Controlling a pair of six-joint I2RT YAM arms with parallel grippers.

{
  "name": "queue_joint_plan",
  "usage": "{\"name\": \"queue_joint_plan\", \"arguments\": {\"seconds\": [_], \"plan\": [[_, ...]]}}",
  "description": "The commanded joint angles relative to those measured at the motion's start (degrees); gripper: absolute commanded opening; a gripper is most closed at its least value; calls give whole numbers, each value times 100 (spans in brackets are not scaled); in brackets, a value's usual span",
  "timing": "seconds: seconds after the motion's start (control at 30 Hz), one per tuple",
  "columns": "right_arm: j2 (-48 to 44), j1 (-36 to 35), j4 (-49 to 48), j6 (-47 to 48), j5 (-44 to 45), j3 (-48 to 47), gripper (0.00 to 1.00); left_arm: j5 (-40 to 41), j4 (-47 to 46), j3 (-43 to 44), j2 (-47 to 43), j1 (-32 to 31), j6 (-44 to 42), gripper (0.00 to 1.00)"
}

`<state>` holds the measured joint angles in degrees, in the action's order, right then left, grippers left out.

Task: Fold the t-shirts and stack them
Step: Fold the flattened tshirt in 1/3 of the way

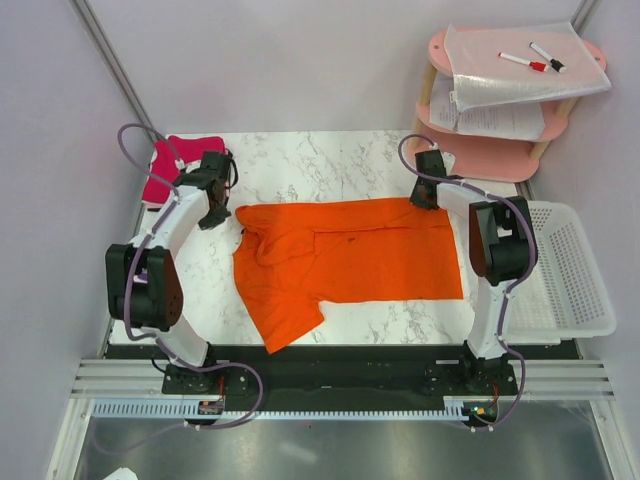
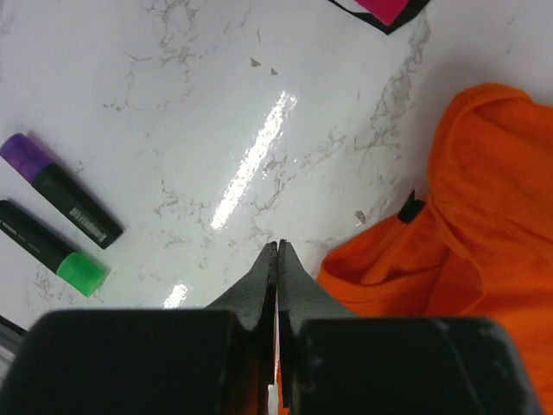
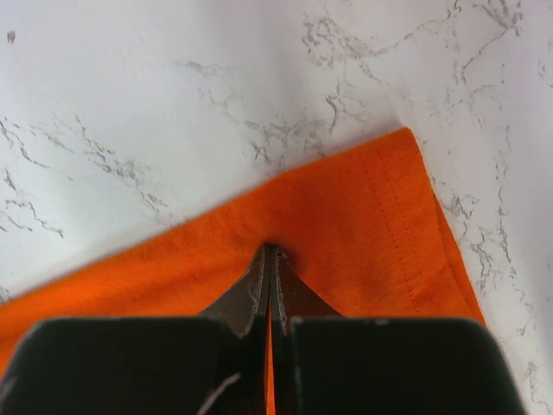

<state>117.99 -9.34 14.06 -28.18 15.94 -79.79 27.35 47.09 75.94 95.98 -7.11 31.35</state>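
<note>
The bright orange t-shirt (image 1: 350, 260) lies spread across the marble table, its left part bunched and one flap hanging toward the near edge. The magenta t-shirt (image 1: 168, 168) sits folded at the back left; only a corner of it (image 2: 389, 7) shows in the left wrist view. My left gripper (image 1: 214, 210) is shut, its tips (image 2: 278, 246) over bare marble just left of the orange collar (image 2: 484, 216), with no cloth visibly pinched. My right gripper (image 1: 427, 195) is shut at the shirt's far right corner; its tips (image 3: 272, 248) rest on the flat orange cloth (image 3: 380, 225).
Two highlighters, purple (image 2: 60, 190) and green (image 2: 52, 251), lie on the table left of my left gripper. A white basket (image 1: 570, 270) stands at the right edge. A pink shelf (image 1: 500, 150) at the back right carries paper sheets (image 1: 520, 70) and markers.
</note>
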Motion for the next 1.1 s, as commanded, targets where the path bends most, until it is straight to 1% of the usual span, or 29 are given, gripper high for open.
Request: {"name": "queue_joint_plan", "arguments": {"seconds": [0.0,0.07,0.1,0.17,0.23,0.27,0.33,0.43,0.47,0.7,0.9,1.07], "plan": [[-564,38,519,269,-205,288,0,-590,-410,-430,-519,-368,12,2],[-864,20,404,340,-346,472,0,-793,-621,-738,-747,-658,2,2],[-1162,3,395,357,-355,525,0,-837,-709,-834,-817,-773,37,4],[-1436,-15,386,393,-460,692,0,-1012,-894,-1142,-967,-1071,46,6],[-1814,-32,430,393,-531,833,0,-1057,-1105,-1362,-1011,-1300,116,2],[-1911,-41,457,358,-557,981,0,-1048,-1149,-1415,-977,-1501,160,2],[-2192,-59,501,349,-601,1166,0,-1030,-1229,-1451,-828,-1652,239,2],[-2369,-76,580,349,-619,1492,0,-986,-1272,-1363,-371,-1872,301,2],[-2360,-76,632,357,-541,1588,0,-986,-1264,-1319,-83,-1925,336,2],[-1877,-85,756,375,-373,1712,0,-802,-1273,-696,858,-1934,354,2],[-1113,-85,799,340,-206,1265,0,-828,-1071,-106,1484,-1785,301,2],[-253,-85,914,305,-162,562,0,-907,-974,209,1818,-1390,222,2]]}}
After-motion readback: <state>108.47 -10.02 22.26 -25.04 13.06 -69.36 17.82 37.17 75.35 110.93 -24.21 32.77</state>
